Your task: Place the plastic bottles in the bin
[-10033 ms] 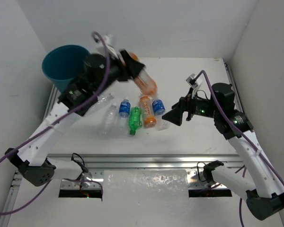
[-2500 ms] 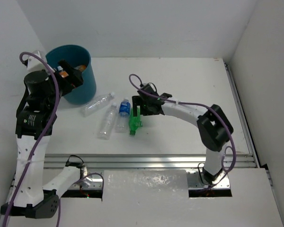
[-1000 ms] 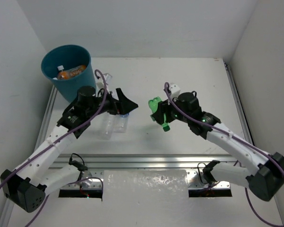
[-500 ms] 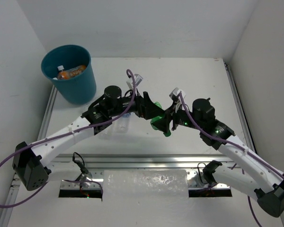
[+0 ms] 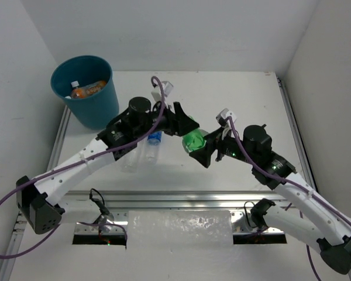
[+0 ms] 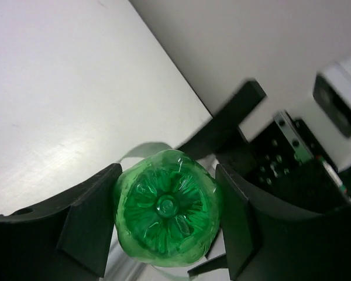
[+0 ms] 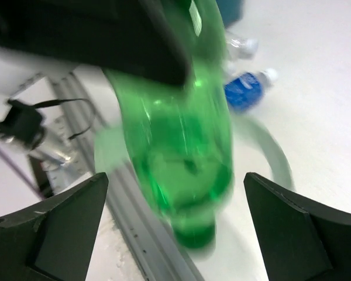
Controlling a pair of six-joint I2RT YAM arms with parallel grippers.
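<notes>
A green bottle [image 5: 193, 141] hangs in the air over the middle of the table, between my two grippers. My left gripper [image 5: 186, 129] is shut on its lower body; the left wrist view shows the bottle's base [image 6: 167, 206] squeezed between both fingers. My right gripper [image 5: 209, 150] stands open around the cap end, its fingers well apart from the bottle [image 7: 175, 146]. A blue-labelled bottle [image 5: 155, 138] and two clear bottles [image 5: 147, 153] lie on the table under my left arm. The teal bin [image 5: 59, 88] stands at the far left with an orange bottle [image 5: 89, 89] inside.
White walls close in the table at the back and on both sides. A metal rail [image 5: 181, 197] runs along the near edge. The blue-labelled bottle [image 7: 244, 89] shows beyond the green one in the right wrist view.
My right gripper carried the green bottle toward the middle and has opened. My left gripper reached in from the left and closed on the bottle.
</notes>
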